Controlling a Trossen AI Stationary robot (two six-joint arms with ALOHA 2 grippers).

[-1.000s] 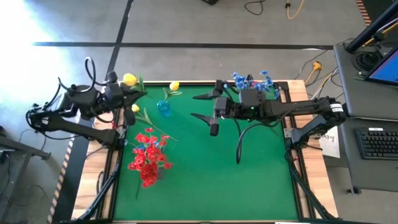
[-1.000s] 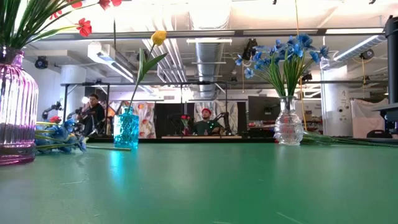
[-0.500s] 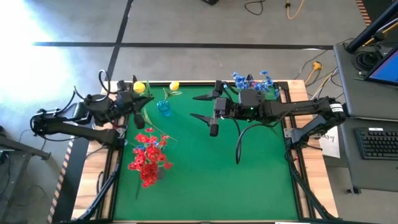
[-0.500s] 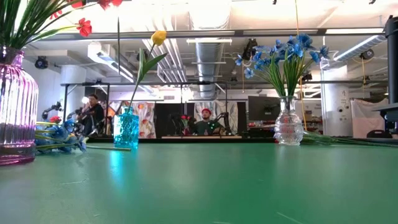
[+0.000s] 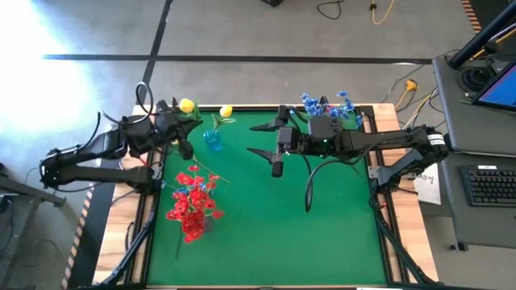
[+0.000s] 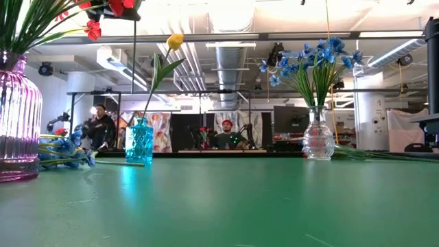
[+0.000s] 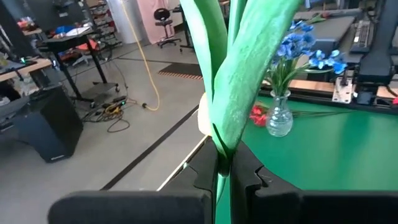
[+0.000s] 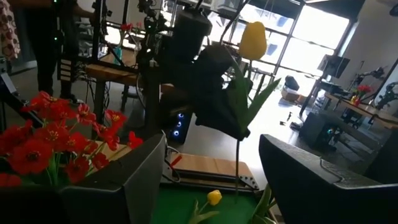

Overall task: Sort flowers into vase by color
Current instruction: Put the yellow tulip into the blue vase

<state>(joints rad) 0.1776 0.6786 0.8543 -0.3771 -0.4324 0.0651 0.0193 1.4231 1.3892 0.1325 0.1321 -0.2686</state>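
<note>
My left gripper hovers over the table's far-left corner, shut on a yellow flower with broad green leaves. A small blue vase just to its right holds another yellow flower. A pink ribbed vase near the left edge carries red flowers. A clear vase at the far edge holds blue flowers. My right gripper waits open above mid-table, pointing left. My left gripper pinches the yellow flower's thin stem between its two fingers, just below the leaves. The fingers come roughly level from the table's left, lying across the stem. The flower stands upright, blossom above, and its lower stem hangs clear of the table.
A few loose blue flowers lie on the green mat beside the pink vase. The mat's near half is bare except for the red flowers in their vase on the left. People sit in the room behind the table. A desk with a keyboard stands to the right.
My left gripper has carried the yellow flower toward the table's right, closer to the small blue vase, keeping hold of the stem. In the low view the hanging stem has shifted right toward the blue vase.
</note>
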